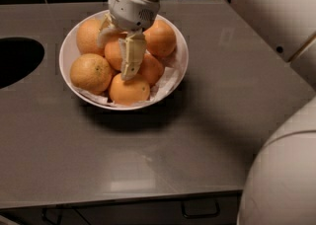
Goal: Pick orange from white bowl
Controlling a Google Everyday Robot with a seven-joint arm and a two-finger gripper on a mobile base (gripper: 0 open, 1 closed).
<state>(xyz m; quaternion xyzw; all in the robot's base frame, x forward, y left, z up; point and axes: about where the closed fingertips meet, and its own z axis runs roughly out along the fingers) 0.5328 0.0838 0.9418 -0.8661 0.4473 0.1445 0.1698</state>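
Observation:
The white bowl (183,57), lined with crumpled white paper (166,78), stands on the grey counter at upper left and holds several oranges. My gripper (118,46) reaches down into the bowl from above. It is open, with one pale finger (131,57) to the right of the middle orange (113,54) and the other finger (104,33) at its upper left. The middle orange rests in the pile, partly hidden by the gripper. Other oranges lie around it: front left (91,73), front (129,90) and back right (160,38).
A dark round opening (15,61) is cut into the counter left of the bowl. The grey counter (197,135) stretches to the front and right. My white arm (281,179) fills the right side. Drawer handles (200,213) show below the front edge.

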